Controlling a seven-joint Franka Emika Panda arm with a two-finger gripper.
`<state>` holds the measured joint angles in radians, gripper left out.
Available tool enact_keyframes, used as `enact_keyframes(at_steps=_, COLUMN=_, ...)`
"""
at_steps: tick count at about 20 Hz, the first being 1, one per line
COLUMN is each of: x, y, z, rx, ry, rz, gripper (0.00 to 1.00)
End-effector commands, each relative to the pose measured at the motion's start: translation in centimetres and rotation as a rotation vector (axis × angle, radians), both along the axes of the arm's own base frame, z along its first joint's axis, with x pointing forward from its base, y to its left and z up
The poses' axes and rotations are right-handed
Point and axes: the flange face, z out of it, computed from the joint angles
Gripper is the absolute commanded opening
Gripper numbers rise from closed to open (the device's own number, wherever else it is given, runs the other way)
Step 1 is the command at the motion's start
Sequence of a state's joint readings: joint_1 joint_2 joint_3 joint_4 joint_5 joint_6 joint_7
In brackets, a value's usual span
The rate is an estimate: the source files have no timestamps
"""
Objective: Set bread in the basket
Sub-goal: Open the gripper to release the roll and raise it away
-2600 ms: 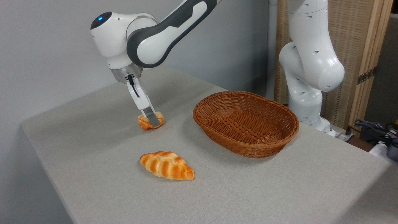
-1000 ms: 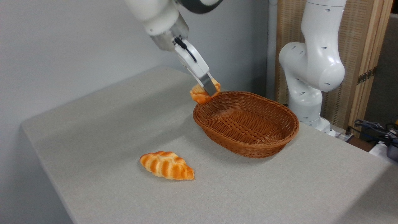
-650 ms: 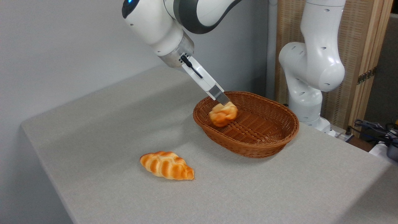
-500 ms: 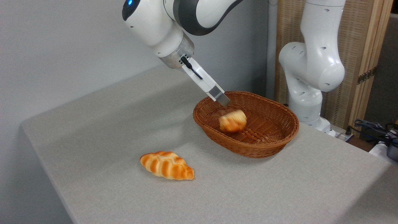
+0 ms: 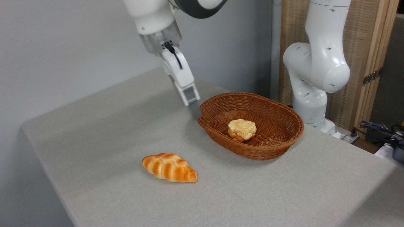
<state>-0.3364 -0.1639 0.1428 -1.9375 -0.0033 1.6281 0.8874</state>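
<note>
Bread: one bun (image 5: 242, 129) lies inside my basket, pale top up, orange-brown underside partly hidden by the near wall.
Basket: one wicker basket (image 5: 285, 141) on the table, holding only the bun; its left rim looks dented or blurred, I cannot tell which.
My gripper: my gripper (image 5: 188, 95) hangs empty above the table just left of the basket, apart from the rim; seen side-on, only one finger shows, so I cannot tell whether the jaws are spread or together.
My arm: my upper links are cut off by the top edge.
Loaf: one braided loaf (image 5: 169, 167) lies on the table, well apart from the basket.
Table: grey table (image 5: 94, 132), its near corners cut off.
</note>
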Motion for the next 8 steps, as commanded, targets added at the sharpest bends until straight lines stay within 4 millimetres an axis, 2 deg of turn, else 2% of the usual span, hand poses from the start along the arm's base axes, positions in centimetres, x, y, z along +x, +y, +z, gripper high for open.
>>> enact_keyframes(at_steps=1, x=2.5, y=2.1, z=1.4, rx=-0.024, ry=-0.154, rz=0.055, gripper=1.00)
enact_keyframes(at_steps=3, x=3.7, y=2.8, z=1.6, rx=-0.035, ry=-0.198, rz=0.148, gripper=1.00)
enact_keyframes(at_steps=5, x=4.8, y=2.5, z=1.6, rx=-0.033, ry=-0.220, rz=0.251, gripper=1.00)
enact_keyframes(at_steps=8, x=5.6, y=2.3, z=1.5, rx=-0.042, ry=-0.248, rz=0.293, gripper=1.00)
